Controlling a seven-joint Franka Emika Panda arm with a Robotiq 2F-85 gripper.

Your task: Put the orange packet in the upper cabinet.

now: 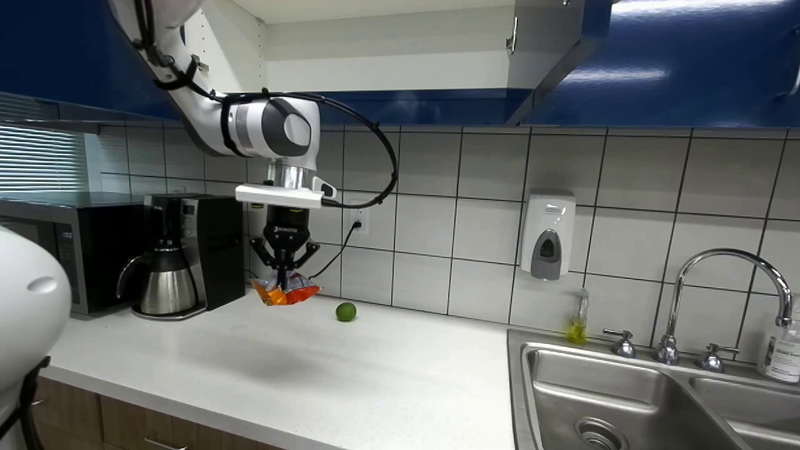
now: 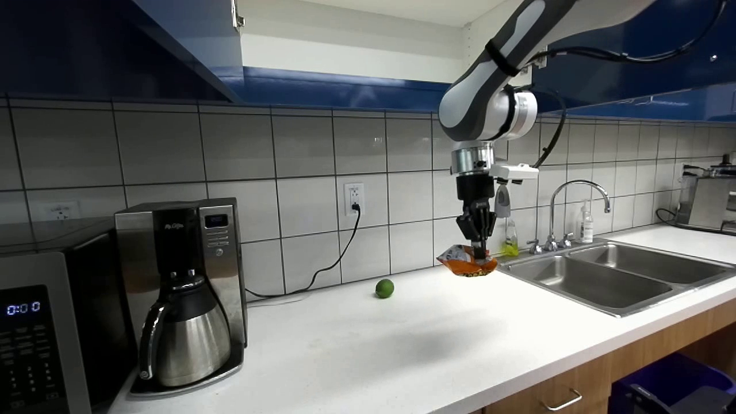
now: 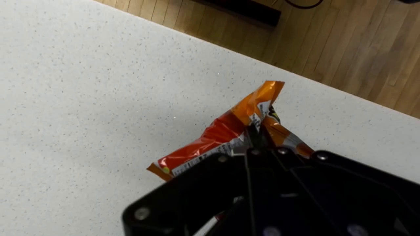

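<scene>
The orange packet (image 1: 303, 294) is crinkled, orange and red with white and silver parts. It also shows in an exterior view (image 2: 457, 266) and in the wrist view (image 3: 218, 136). My gripper (image 1: 284, 282) is shut on the packet's middle, pointing down, and holds it in the air above the counter. In the wrist view the black fingers (image 3: 257, 134) pinch the packet and hide part of it. The upper cabinet (image 1: 387, 59) stands open above and behind the gripper, with a white interior and blue doors; it also shows in an exterior view (image 2: 351, 49).
A green round object (image 1: 345, 312) lies on the white counter (image 2: 345, 362) near the tiled wall. A coffee maker (image 2: 192, 299) and a microwave (image 2: 63, 322) stand at one end, a sink (image 1: 600, 387) at the other. An open cabinet door (image 1: 556, 56) juts outward; the arm passes beside the cabinet opening.
</scene>
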